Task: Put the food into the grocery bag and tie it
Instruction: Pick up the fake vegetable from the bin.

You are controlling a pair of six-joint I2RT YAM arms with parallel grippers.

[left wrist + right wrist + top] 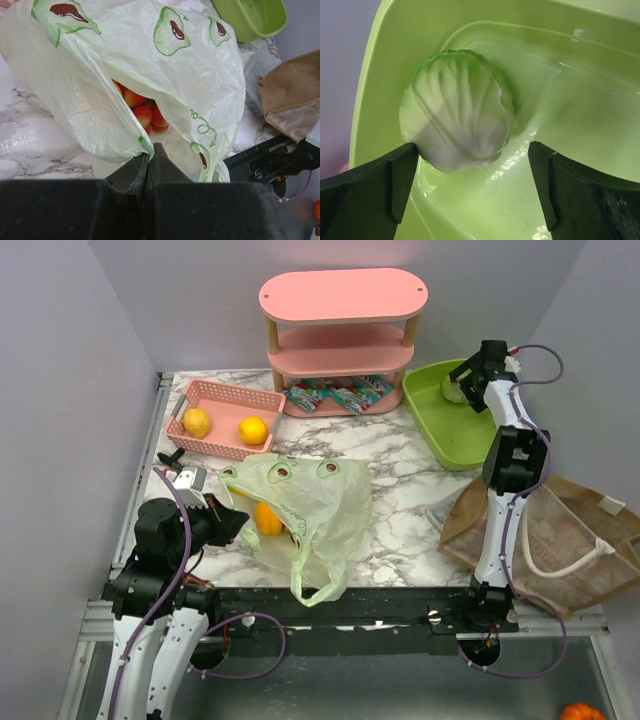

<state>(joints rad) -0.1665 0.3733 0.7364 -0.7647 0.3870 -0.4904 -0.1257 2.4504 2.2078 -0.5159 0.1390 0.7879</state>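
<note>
The pale-green grocery bag [310,508] with avocado prints lies on the marble table, its mouth toward the left. My left gripper [238,525] is shut on the bag's rim [146,148]. Small red fruits [147,112] show inside the bag, and an orange piece [268,519] shows in its mouth. My right gripper [470,375] is open over the green tub [455,435], its fingers [400,182] wide on either side of the pale green leafy head [457,117]; the left finger touches it. Teal-and-red snack packets [335,396] lie on the pink shelf's bottom tier.
A pink basket [222,403] at the back left holds two yellow-orange round fruits [253,430]. A pink three-tier shelf [342,335] stands at the back. A brown jute-and-mesh tote bag [560,540] lies at the right front.
</note>
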